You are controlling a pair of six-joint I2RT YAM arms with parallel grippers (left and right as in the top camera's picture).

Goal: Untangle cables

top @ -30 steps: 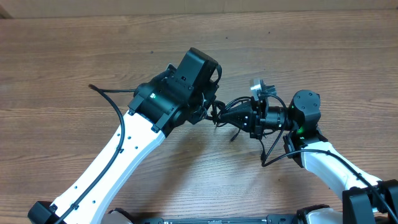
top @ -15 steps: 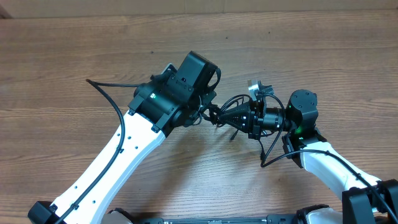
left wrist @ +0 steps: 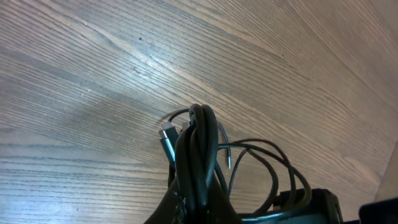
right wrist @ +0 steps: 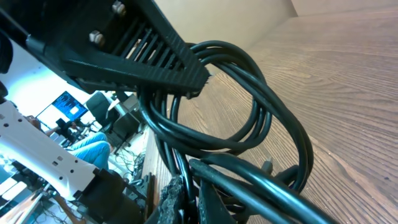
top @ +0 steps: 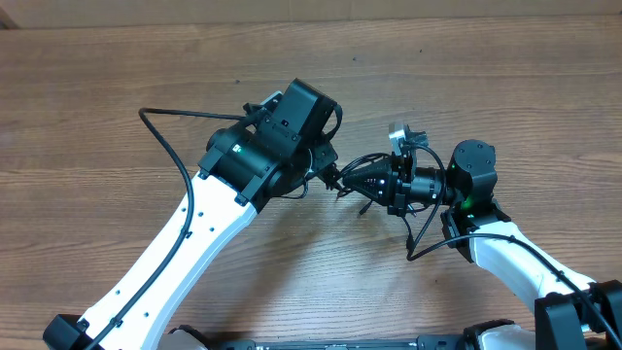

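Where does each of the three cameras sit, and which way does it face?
Overhead: above the table, looking straight down; both arms show, left gripper and right gripper close together.
Left wrist: on the left arm, looking down its shut fingers at wood.
Right wrist: low, facing the left arm across the table; own fingertips at bottom.
Shared: all three show the cables.

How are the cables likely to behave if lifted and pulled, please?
Probably floppy: the cables fold over and trail off in slack curves rather than holding a shape. Likely light, as each strand is thin. They may snag rather than slip free, since loops hook round a ridged finger in the right wrist view and a metal plug sticks out.
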